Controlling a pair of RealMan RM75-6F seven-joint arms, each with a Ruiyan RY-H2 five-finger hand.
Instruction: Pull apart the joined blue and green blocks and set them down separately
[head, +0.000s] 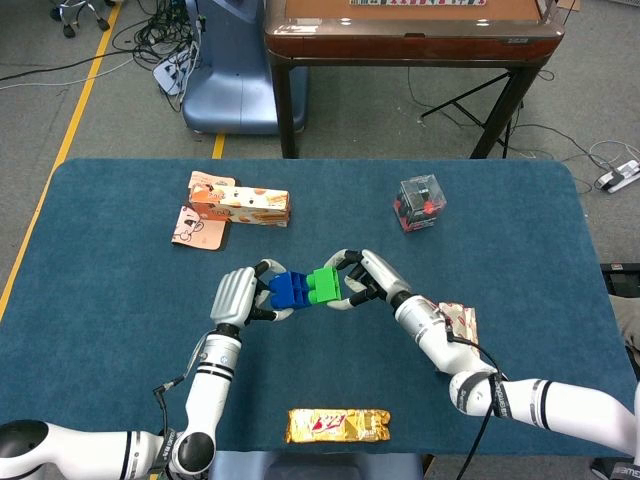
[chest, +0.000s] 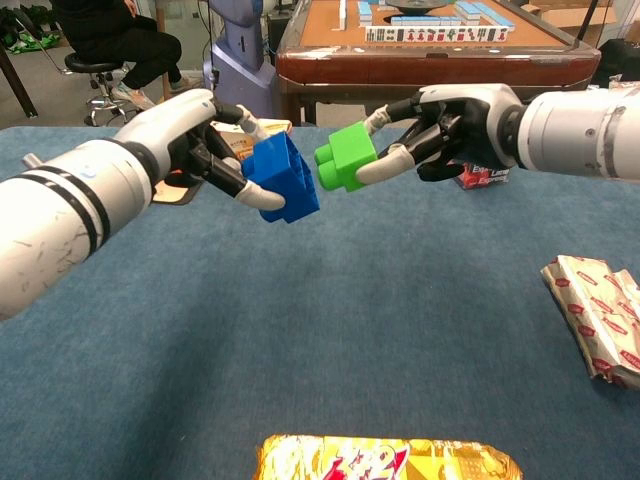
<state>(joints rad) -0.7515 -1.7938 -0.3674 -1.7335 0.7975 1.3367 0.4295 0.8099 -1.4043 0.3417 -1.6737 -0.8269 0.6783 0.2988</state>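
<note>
1. Blue block (chest: 283, 178) pinched in the left hand (chest: 200, 140), fingers wrapped round its left side, held above the blue-covered surface (head: 110, 290) near its centre.
2. Green block (chest: 346, 156) gripped by the right hand (chest: 450, 125), fingertips (chest: 385, 165) pressing its right side, studs turned toward the blue block.
3. Blocks separated: narrow gap visible between them in the chest view, green at about 2 o'clock from blue and slightly higher; in the head view, nearly level and just apart at blue block (head: 289, 289) and green block (head: 325, 284).
4. Both blocks up in the air, neither resting on the surface.
5. Left hand (head: 238, 297) and right hand (head: 372, 280) facing each other across the middle of the surface in the head view.
6. Orange-and-white carton (head: 240, 203) lying flat at about 11 o'clock from the blocks, a flap or second flat piece just beside it toward the left; contents not visible.
7. Clear cube-shaped box (head: 419, 202) at about 2 o'clock from the blocks, something red and dark inside, too small to identify.
8. Red-and-white patterned packet (chest: 598, 315) at about 4 o'clock, partly hidden by the right forearm in the head view.
9. Gold foil snack packet (head: 338, 425) at 6 o'clock, near the front edge of the surface, lying flat and sealed.
</note>
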